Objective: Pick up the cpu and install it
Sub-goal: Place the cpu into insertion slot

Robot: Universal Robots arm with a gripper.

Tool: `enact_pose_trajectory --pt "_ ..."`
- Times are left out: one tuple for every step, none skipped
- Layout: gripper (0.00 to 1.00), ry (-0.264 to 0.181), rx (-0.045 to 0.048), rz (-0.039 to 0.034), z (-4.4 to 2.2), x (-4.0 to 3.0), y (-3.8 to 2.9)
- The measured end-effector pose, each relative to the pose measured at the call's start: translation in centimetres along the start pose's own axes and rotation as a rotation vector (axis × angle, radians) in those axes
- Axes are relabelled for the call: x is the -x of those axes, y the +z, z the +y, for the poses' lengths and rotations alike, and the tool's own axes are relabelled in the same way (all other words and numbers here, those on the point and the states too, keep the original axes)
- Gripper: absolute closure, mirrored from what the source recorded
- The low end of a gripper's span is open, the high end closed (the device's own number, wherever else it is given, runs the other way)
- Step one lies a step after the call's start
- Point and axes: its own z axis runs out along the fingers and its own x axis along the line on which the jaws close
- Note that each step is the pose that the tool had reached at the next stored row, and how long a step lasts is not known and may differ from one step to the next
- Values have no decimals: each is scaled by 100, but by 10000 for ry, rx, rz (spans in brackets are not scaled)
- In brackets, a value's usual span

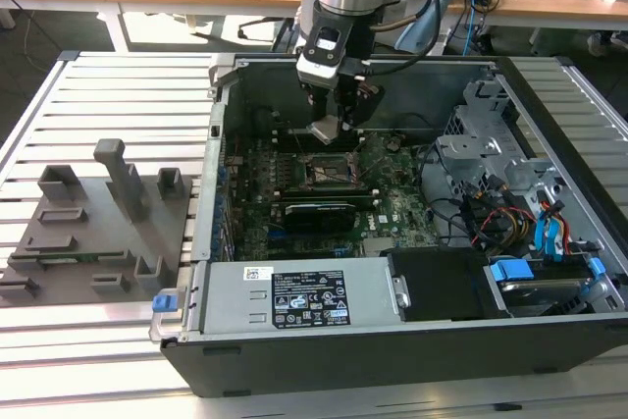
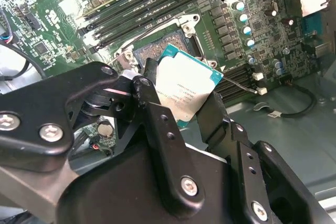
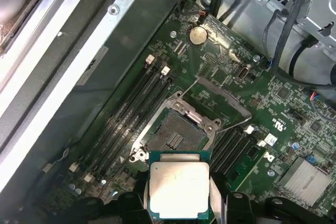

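Observation:
The cpu point(image 3: 178, 187) is a flat square chip with a silvery top and a thin teal rim, held between the black fingers point(image 2: 157, 124) of my gripper point(image 2: 181, 111). In the exterior view the gripper point(image 1: 327, 127) hangs inside the open computer case with the cpu point(image 1: 324, 130) at its tip, just above the motherboard. The open square socket point(image 3: 176, 132) with its raised metal frame lies directly beyond the chip, uncovered, with memory slots on both sides. In the second wrist view the socket point(image 2: 157, 51) is partly hidden behind the cpu point(image 2: 184, 85).
The open case point(image 1: 226, 125) has metal walls around the board. A drive cage with cables point(image 1: 510, 174) fills the exterior view's right, a power supply point(image 1: 294, 301) the front. Grey fixture blocks point(image 1: 98, 213) stand on the slatted table at the left. A coin battery point(image 3: 197, 35) sits beyond the socket.

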Motion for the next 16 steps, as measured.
enact_pose_trajectory --pt "45 44 -1 2 0 0 0" --pt "45 98 -3 5 0 0 0" --pt "45 153 -6 6 0 0 0" --pt "45 199 -8 9 0 0 0" --pt "45 278 -11 11 0 0 0" --pt "45 358 -14 14 0 0 0" --pt "45 434 -17 18 0 0 1" --pt "45 524 -21 21 0 0 0" --pt "45 573 -23 23 0 0 0" --pt "45 616 -25 25 0 0 1" --pt "45 728 -29 30 0 0 1" --pt "45 806 -31 34 0 0 1" --pt "45 854 -33 36 0 0 1" --pt "45 901 -35 38 0 0 1" --pt "45 958 -38 40 0 0 1" --pt "45 1008 -39 42 0 0 1"
